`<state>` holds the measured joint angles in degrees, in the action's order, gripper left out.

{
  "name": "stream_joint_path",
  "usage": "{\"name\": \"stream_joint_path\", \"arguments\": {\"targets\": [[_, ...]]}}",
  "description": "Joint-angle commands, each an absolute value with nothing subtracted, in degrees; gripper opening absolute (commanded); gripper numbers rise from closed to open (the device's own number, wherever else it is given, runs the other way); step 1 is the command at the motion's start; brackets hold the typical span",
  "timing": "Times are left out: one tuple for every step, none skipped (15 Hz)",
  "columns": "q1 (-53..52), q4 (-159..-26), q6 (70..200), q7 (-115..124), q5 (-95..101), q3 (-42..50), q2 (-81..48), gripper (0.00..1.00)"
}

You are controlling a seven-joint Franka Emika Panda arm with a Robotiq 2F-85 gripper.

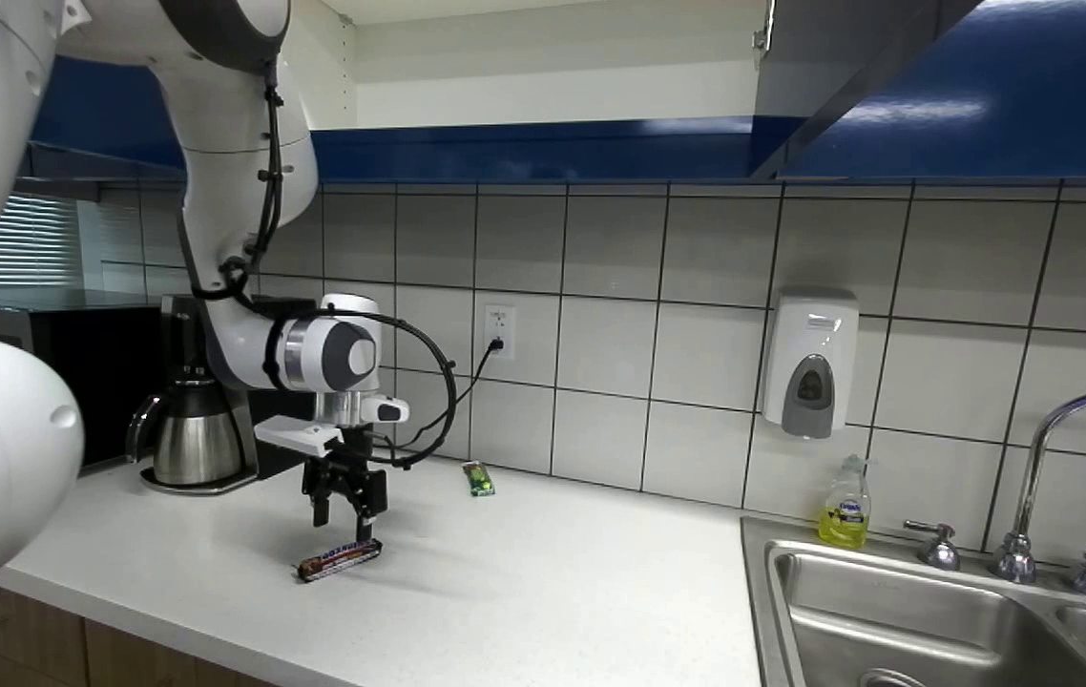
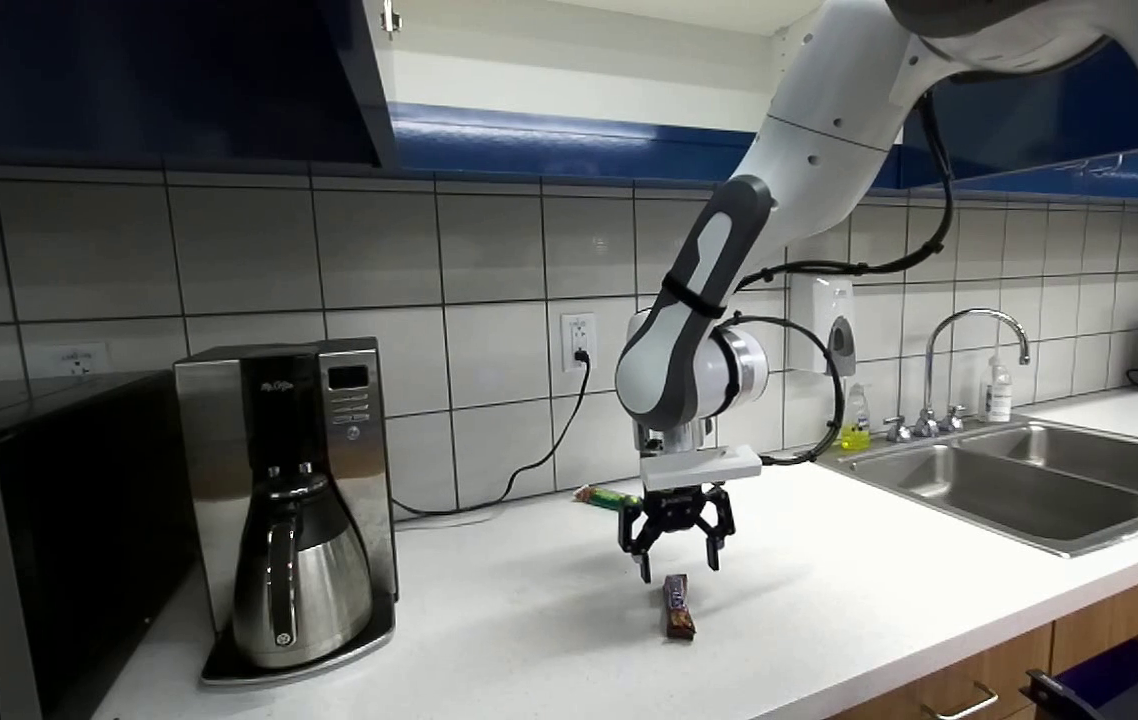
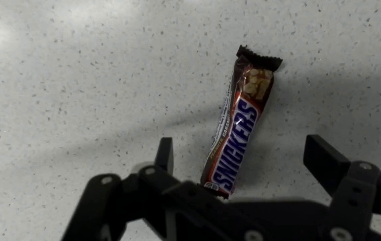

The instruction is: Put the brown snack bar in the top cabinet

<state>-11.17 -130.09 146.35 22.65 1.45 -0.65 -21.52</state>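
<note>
The brown snack bar, a wrapped Snickers, lies flat on the white counter in both exterior views (image 1: 340, 561) (image 2: 678, 608) and in the wrist view (image 3: 239, 134). My gripper points down above the counter, open and empty, in both exterior views (image 1: 343, 525) (image 2: 679, 568). In the wrist view the two fingers (image 3: 239, 150) stand apart on either side of the bar's near half, not touching it. The near tip of the bar meets the gripper's dark body in that view. The top cabinet, with blue edge and white interior, hangs open above in both exterior views (image 1: 543, 153) (image 2: 569, 140).
A coffee maker (image 2: 289, 500) and a black microwave (image 2: 59, 520) stand on the counter. A green packet (image 1: 478, 479) lies near the wall. A steel sink (image 1: 761, 611), a soap bottle (image 1: 845, 510) and a wall dispenser (image 1: 810, 363) are at the far side. An open cabinet door (image 2: 369, 80) juts out.
</note>
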Motion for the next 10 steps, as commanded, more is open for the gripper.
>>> {"name": "stream_joint_path", "arguments": {"targets": [[-13.15,-128.78,147.56,26.89,3.31,0.99,-23.13,1.00],[-13.47,-128.65,147.61,27.36,3.33,1.26,-23.38,1.00],[-13.71,-128.44,147.63,27.74,3.26,1.43,-23.72,1.00],[-13.97,-128.26,147.61,28.08,3.29,1.66,-24.02,1.00],[-14.25,-128.13,147.61,28.46,3.29,1.90,-24.23,1.00],[-14.50,-128.07,147.69,28.97,3.29,2.10,-24.42,1.00],[-14.91,-128.02,147.93,29.82,3.59,2.53,-24.62,1.00],[-15.07,-127.92,148.01,30.13,3.49,2.68,-24.85,1.00],[-15.33,-127.83,148.08,30.77,3.41,2.91,-25.12,1.00],[-15.70,-127.87,148.53,31.51,3.64,3.27,-25.30,1.00]]}}
